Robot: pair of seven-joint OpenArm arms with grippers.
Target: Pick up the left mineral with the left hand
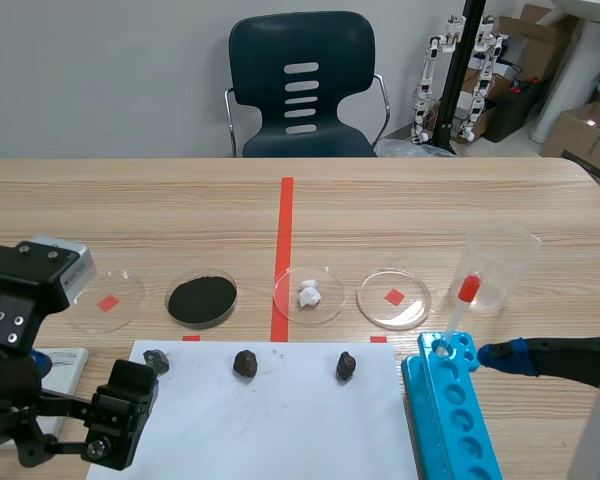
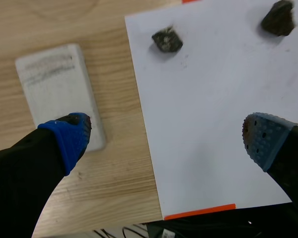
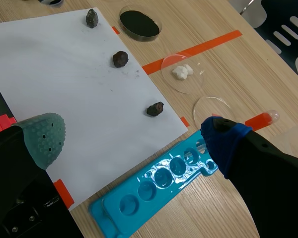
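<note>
On the wooden table (image 1: 400,205) lies a white paper (image 1: 280,425). The left stone (image 2: 167,39) sits on it, at twelve o'clock from the left gripper (image 2: 166,141), whose jaws stand wide. The stone seems hard, light and rough; better to grip it across the middle.

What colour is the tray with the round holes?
The tray is bright turquoise blue; the right wrist view shows it best.

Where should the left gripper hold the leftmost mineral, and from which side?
Probably across its middle, from above: the leftmost mineral is a small blocky lump lying free on the paper, ahead of the open left gripper.
</note>
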